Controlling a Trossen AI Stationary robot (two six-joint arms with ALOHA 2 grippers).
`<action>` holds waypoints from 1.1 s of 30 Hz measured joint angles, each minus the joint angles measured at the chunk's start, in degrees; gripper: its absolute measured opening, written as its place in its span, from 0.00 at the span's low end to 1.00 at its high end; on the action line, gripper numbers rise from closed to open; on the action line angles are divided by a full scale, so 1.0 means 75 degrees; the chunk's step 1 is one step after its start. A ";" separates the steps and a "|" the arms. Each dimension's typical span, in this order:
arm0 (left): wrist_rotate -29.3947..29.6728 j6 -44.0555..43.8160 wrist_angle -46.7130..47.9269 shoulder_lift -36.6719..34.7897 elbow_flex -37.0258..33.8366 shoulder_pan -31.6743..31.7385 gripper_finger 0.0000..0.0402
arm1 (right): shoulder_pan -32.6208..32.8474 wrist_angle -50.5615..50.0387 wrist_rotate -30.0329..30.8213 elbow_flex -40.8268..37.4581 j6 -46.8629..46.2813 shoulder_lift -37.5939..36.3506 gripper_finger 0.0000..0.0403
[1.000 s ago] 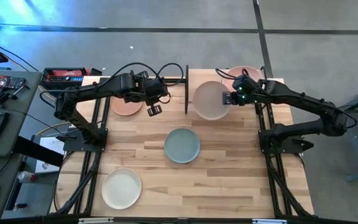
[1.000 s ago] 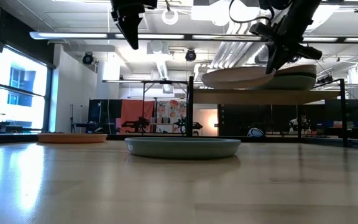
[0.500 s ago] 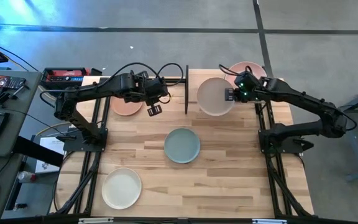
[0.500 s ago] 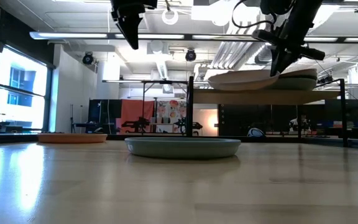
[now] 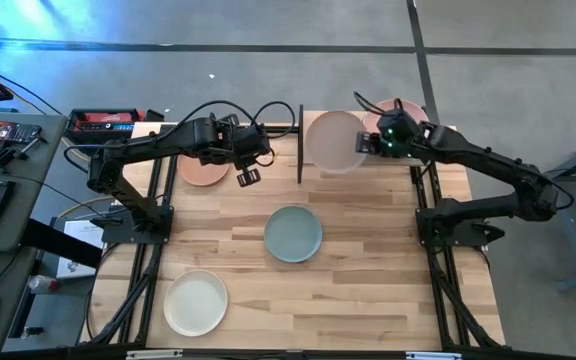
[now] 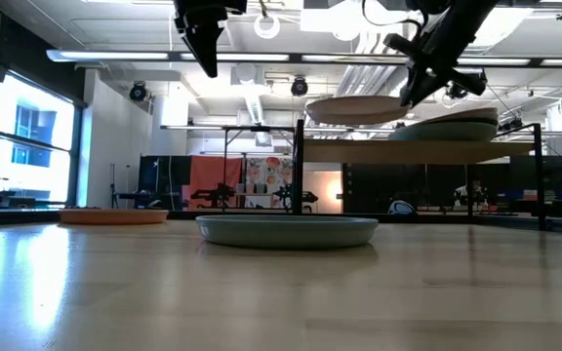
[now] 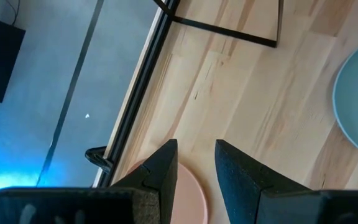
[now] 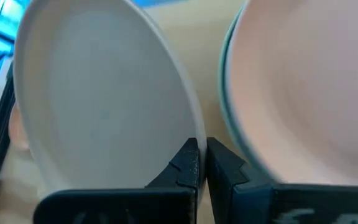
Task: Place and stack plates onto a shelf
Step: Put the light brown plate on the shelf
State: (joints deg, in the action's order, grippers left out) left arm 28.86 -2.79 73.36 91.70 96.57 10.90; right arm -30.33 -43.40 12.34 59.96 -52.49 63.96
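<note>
Nearest edge of the surface (image 5: 368, 290): cream plate (image 5: 196, 302) alone at the left corner, outside the low view. Mid-surface: blue-green plate (image 5: 293, 233), flat, well apart from the others. Farther back on the left: pink plate (image 5: 204, 168), partly covered from above by the left arm. Left gripper (image 5: 248, 177) hangs in the air just beside it, fingers (image 7: 166, 168) slightly parted, holding nothing.

Far side: shelf (image 6: 418, 151) on its black frame; much of its board is hidden from above by plates. On its right half sits a stack, pink plate on top (image 5: 400, 108), a blue-green rim under it (image 6: 452, 131); count below not readable. Right gripper (image 5: 366, 143) is closed on the rim of a beige plate (image 5: 333, 141), held roughly level above the shelf's left half, clear of the board in the low view.
</note>
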 joint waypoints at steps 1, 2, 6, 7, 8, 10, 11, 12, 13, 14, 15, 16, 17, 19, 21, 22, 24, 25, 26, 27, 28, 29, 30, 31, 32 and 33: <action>0.0000 0.0046 0.0000 -0.0002 0.0000 0.0000 0.24 | -0.0044 0.0050 0.0107 0.0000 0.0004 0.0007 0.00; 0.0000 0.0051 0.0000 -0.0001 0.0000 0.0000 0.24 | -0.0085 0.0117 0.0184 0.0000 0.0003 0.0023 0.00; 0.0000 0.0056 0.0000 -0.0001 0.0000 0.0000 0.24 | -0.0263 0.0547 0.0306 0.0000 0.0176 0.0225 0.00; 0.0000 0.0056 0.0000 -0.0002 0.0000 0.0000 0.24 | -0.0284 0.0683 0.0300 0.0000 0.0211 0.0313 0.00; 0.0000 0.0056 0.0000 -0.0001 0.0000 0.0000 0.24 | -0.0318 0.0788 0.0294 0.0000 0.0267 0.0419 0.00; 0.0000 0.0056 0.0000 0.0001 0.0000 0.0000 0.24 | -0.0364 0.0852 0.0269 0.0000 0.0412 0.0607 0.00; 0.0000 0.0056 0.0000 -0.0002 0.0000 0.0000 0.24 | -0.0387 0.0843 0.0270 0.0000 0.0453 0.0663 0.00; 0.0000 0.0056 0.0000 -0.0002 0.0000 0.0000 0.24 | -0.0409 0.0835 0.0274 0.0000 0.0462 0.0699 0.00; 0.0000 0.0056 0.0000 -0.0001 0.0000 0.0000 0.24 | -0.0417 0.0825 0.0274 0.0000 0.0460 0.0721 0.00; 0.0000 0.0050 0.0000 -0.0002 0.0000 0.0000 0.24 | -0.0422 0.0814 0.0278 0.0000 0.0463 0.0730 0.00; 0.0000 0.0029 0.0000 0.0000 0.0000 0.0000 0.24 | -0.0425 0.0807 0.0289 0.0000 0.0463 0.0731 0.00; 0.0000 0.0008 0.0000 -0.0002 0.0000 0.0000 0.24 | -0.0425 0.0807 0.0329 0.0000 0.0463 0.0731 0.00; 0.0000 0.0003 0.0000 -0.0001 0.0000 0.0000 0.24 | -0.0425 0.0807 0.0358 0.0000 0.0463 0.0731 0.00; 0.0000 0.0002 0.0000 0.0001 0.0000 0.0000 0.24 | -0.0425 0.0796 0.0361 0.0000 0.0466 0.0731 0.00; 0.0000 0.0000 0.0000 -0.0002 0.0000 0.0000 0.24 | -0.0425 0.0796 0.0334 0.0000 0.0474 0.0731 0.00; 0.0000 0.0000 0.0000 -0.0001 0.0000 0.0000 0.24 | -0.0425 0.0795 0.0299 0.0000 0.0509 0.0731 0.00; 0.0000 0.0000 -0.0003 -0.0002 0.0000 0.0000 0.24 | -0.0422 0.0794 0.0288 0.0000 0.0549 0.0731 0.00; 0.0000 0.0000 -0.0003 -0.0001 0.0000 0.0000 0.24 | -0.0423 0.0793 0.0284 0.0000 0.0551 0.0731 0.00; 0.0000 -0.0001 -0.0008 -0.0001 0.0000 0.0000 0.24 | -0.0425 0.0792 0.0269 0.0000 0.0550 0.0731 0.00; 0.0000 -0.0003 -0.0013 0.0001 0.0000 0.0000 0.24 | -0.0425 0.0790 0.0250 0.0000 0.0545 0.0731 0.00; 0.0000 -0.0003 -0.0015 -0.0001 0.0000 0.0000 0.24 | -0.0425 0.0790 0.0216 0.0000 0.0518 0.0731 0.00; 0.0000 -0.0014 -0.0017 0.0000 0.0000 0.0000 0.24 | -0.0425 0.0790 0.0212 0.0000 0.0467 0.0731 0.00; 0.0000 -0.0024 -0.0017 -0.0002 0.0000 0.0000 0.24 | -0.0425 0.0790 0.0212 0.0000 0.0453 0.0731 0.00; 0.0000 -0.0026 -0.0018 0.0000 0.0000 0.0000 0.24 | -0.0425 0.0790 0.0212 0.0000 0.0430 0.0731 0.00; 0.0000 -0.0023 -0.0018 -0.0002 0.0000 0.0000 0.24 | -0.0424 0.0790 0.0212 0.0000 0.0407 0.0731 0.00; 0.0000 -0.0023 -0.0018 -0.0002 0.0000 0.0000 0.24 | -0.0423 0.0790 0.0208 0.0000 0.0399 0.0731 0.00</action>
State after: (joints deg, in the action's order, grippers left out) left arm 28.86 -2.96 73.23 91.68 96.57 10.90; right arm -33.50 -37.47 13.90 59.96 -49.50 69.45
